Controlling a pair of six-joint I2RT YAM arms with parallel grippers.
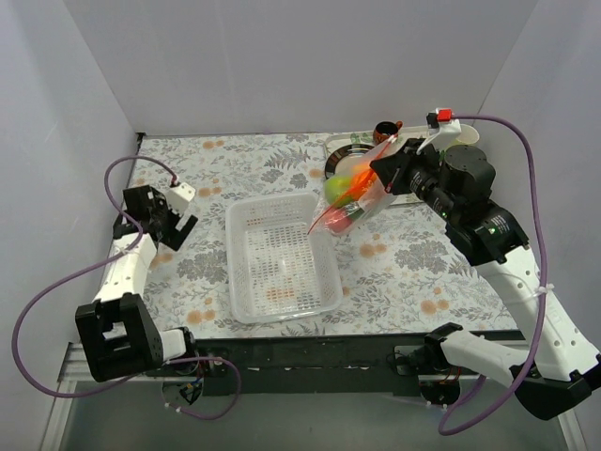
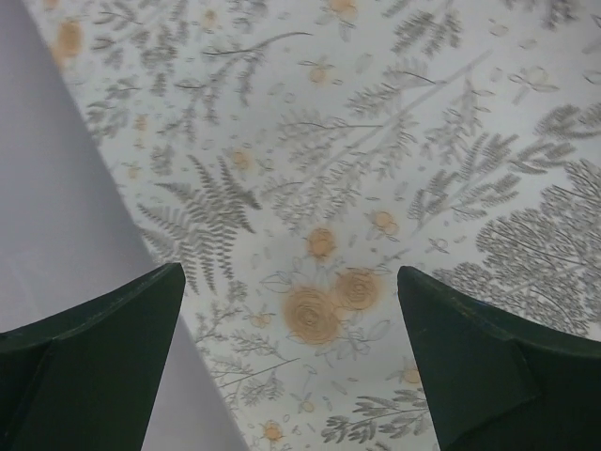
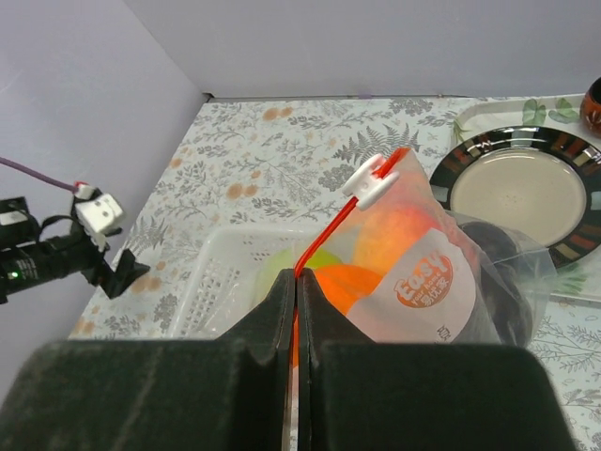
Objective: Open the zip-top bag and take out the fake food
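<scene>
The zip-top bag hangs in the air right of the white basket, clear plastic with an orange-red zip strip and a white slider. Inside it I see fake food: an orange ball, a lime-green apple and a pink-red peach. My right gripper is shut on the zip strip and holds the bag up. My left gripper is open and empty above the floral cloth at the far left.
A white mesh basket stands mid-table. A dark-rimmed plate on a tray lies behind the bag, with a small dark cup near it. Grey walls enclose the table on three sides.
</scene>
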